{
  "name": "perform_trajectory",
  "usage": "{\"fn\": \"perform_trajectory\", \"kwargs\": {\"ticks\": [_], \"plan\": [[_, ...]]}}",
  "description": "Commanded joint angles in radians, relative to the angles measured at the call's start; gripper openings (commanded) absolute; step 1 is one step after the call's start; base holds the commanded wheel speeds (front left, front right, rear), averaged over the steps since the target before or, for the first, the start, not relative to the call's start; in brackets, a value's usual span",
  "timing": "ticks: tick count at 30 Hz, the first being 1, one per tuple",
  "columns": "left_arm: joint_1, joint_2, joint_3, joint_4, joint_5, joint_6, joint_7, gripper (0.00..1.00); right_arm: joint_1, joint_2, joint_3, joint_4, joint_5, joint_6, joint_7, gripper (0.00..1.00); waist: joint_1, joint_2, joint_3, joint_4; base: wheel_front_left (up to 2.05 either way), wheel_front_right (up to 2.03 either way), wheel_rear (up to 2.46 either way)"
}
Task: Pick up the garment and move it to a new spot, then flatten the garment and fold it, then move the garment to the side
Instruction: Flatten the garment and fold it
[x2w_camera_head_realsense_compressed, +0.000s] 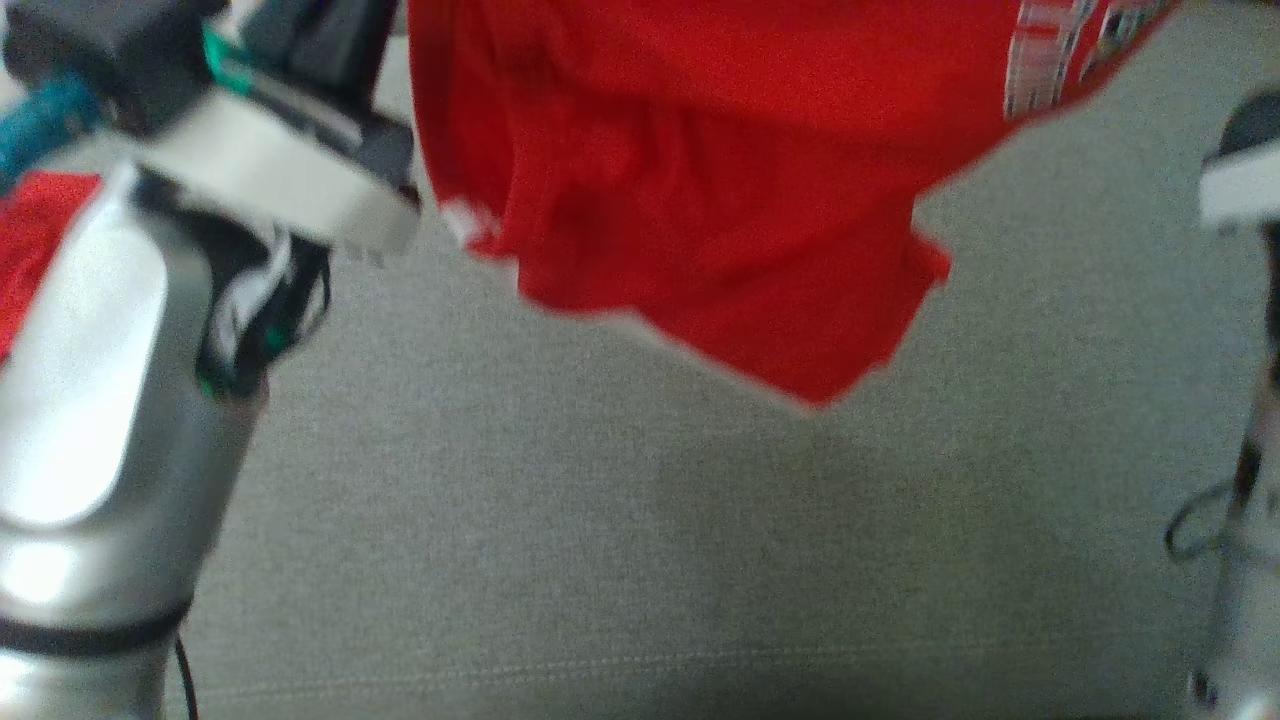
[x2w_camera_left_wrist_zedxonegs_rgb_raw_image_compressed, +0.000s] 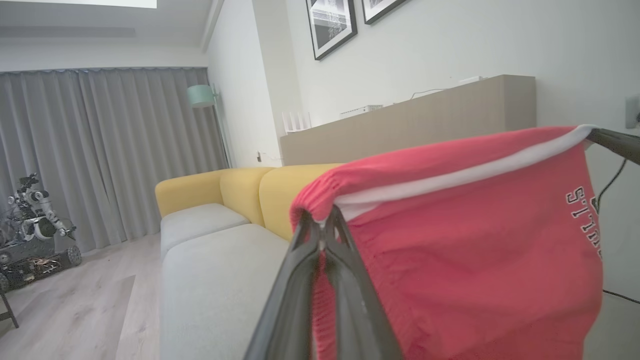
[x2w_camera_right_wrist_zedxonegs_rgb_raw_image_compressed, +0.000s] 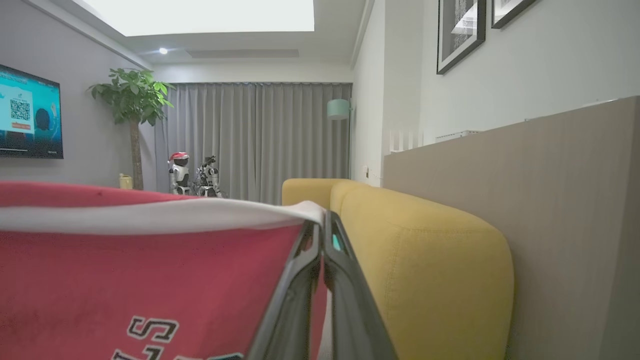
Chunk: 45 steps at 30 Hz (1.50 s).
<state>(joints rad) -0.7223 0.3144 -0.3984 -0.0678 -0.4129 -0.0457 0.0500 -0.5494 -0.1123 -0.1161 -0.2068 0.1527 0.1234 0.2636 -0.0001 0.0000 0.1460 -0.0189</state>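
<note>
1. left arm (x2w_camera_head_realsense_compressed: 90, 400): silver forearm rises from the lower left of the head view, wrist bent over at the top left, just beside the garment (x2w_camera_head_realsense_compressed: 700, 200)
2. left claw (x2w_camera_left_wrist_zedxonegs_rgb_raw_image_compressed: 322, 220): fingers pinched together on a bunched end of the garment's white band (x2w_camera_left_wrist_zedxonegs_rgb_raw_image_compressed: 450, 177)
3. right claw (x2w_camera_right_wrist_zedxonegs_rgb_raw_image_compressed: 322, 225): fingers closed flat on the band's other end; right arm (x2w_camera_head_realsense_compressed: 1240, 190) is a sliver at the head view's right edge
4. garment is red and airborne, stretched between both claws above the grey sofa seat (x2w_camera_head_realsense_compressed: 600, 600), lower hem sagging free
5. left wrist view adds a right claw finger at the band's far end, plus black lettering (x2w_camera_left_wrist_zedxonegs_rgb_raw_image_compressed: 585, 215) on the cloth
6. right wrist view adds the yellow backrest (x2w_camera_right_wrist_zedxonegs_rgb_raw_image_compressed: 425, 260) just beside that claw, a wall screen (x2w_camera_right_wrist_zedxonegs_rgb_raw_image_compressed: 30, 120) and a plant (x2w_camera_right_wrist_zedxonegs_rgb_raw_image_compressed: 132, 100)
7. head view is blurred; it adds a faint shadow (x2w_camera_head_realsense_compressed: 850, 520) on the seat under the hem
</note>
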Motion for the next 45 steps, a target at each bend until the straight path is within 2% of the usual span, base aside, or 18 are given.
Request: {"fn": "perform_trajectory", "kwargs": {"ticks": [1, 4, 9, 15, 17, 18, 22, 25, 30, 34, 38, 44, 45], "plan": [[-0.074, 0.030, 0.047, -0.020, 0.006, 0.001, -0.006, 0.00, -0.067, -0.010, 0.015, -0.025, 0.007, 0.007, -0.004, 0.00, 0.0001, 0.0000, 0.028, -0.003, 0.00, 0.00, 0.00], [-0.174, 0.007, 0.034, 0.076, 0.014, -0.020, -0.030, 0.00, -0.193, -0.018, 0.022, 0.089, 0.021, 0.007, -0.024, 0.00, 0.0001, 0.0000, 0.078, -0.005, 0.00, 0.00, 0.00], [-0.385, -0.037, 0.014, 0.297, 0.040, -0.051, -0.137, 0.00, -0.433, 0.002, 0.029, 0.308, 0.048, 0.007, -0.094, 0.00, 0.0001, 0.0000, 0.171, -0.013, 0.00, 0.00, 0.00], [-0.587, -0.101, 0.004, 0.622, 0.045, -0.069, -0.272, 0.00, -0.676, 0.046, 0.043, 0.622, 0.047, 0.007, -0.246, 0.00, 0.0001, 0.0000, 0.253, -0.032, 0.00, 0.00, 0.00], [-0.621, -0.124, 0.010, 0.732, 0.030, -0.071, -0.286, 0.00, -0.724, 0.054, 0.061, 0.740, 0.044, 0.007, -0.270, 0.00, 0.0001, 0.0000, 0.271, -0.037, 0.00, 0.00, 0.00], [-0.633, -0.145, 0.016, 0.843, 0.017, -0.072, -0.294, 0.00, -0.754, 0.059, 0.080, 0.855, 0.045, 0.007, -0.293, 0.00, 0.0001, 0.0000, 0.280, -0.040, 0.00, 0.00, 0.00], [-0.634, -0.183, 0.023, 1.022, -0.009, -0.074, -0.301, 0.00, -0.776, 0.061, 0.166, 1.044, 0.073, 0.007, -0.314, 0.00, 0.0001, 0.0000, 0.309, -0.043, 0.00, 0.00, 0.00], [-0.610, -0.212, 0.028, 1.133, -0.036, -0.075, -0.301, 0.00, -0.756, 0.062, 0.255, 1.140, 0.126, 0.007, -0.319, 0.00, 0.0001, 0.0000, 0.331, -0.041, 0.00, 0.00, 0.00], [-0.524, -0.247, 0.026, 1.249, -0.072, -0.076, -0.301, 0.00, -0.664, 0.062, 0.375, 1.203, 0.207, 0.007, -0.362, 0.00, 0.0001, 0.0000, 0.348, -0.037, 0.00, 0.00, 0.00], [-0.410, -0.259, 0.031, 1.252, -0.100, -0.076, -0.310, 0.00, -0.539, 0.062, 0.416, 1.212, 0.247, 0.007, -0.415, 0.00, 0.0001, 0.0000, 0.333, -0.030, 0.00, 0.00, 0.00], [-0.260, -0.263, 0.029, 1.137, -0.097, -0.078, -0.311, 0.00, -0.387, 0.062, 0.431, 1.175, 0.274, 0.007, -0.458, 0.00, 0.0001, 0.0000, 0.297, -0.025, 0.00, 0.00, 0.00], [-0.023, -0.264, 0.032, 0.937, -0.066, -0.071, -0.311, 0.00, -0.111, 0.057, 0.409, 1.022, 0.298, 0.007, -0.481, 0.00, 0.0001, 0.0000, 0.222, -0.017, 0.00, 0.00, 0.00], [-0.023, -0.264, 0.032, 0.937, -0.066, -0.071, -0.311, 0.00, -0.111, 0.057, 0.409, 1.022, 0.298, 0.007, -0.481, 0.00, 0.0001, 0.0000, 0.222, -0.017, 0.00, 0.00, 0.00]]}}
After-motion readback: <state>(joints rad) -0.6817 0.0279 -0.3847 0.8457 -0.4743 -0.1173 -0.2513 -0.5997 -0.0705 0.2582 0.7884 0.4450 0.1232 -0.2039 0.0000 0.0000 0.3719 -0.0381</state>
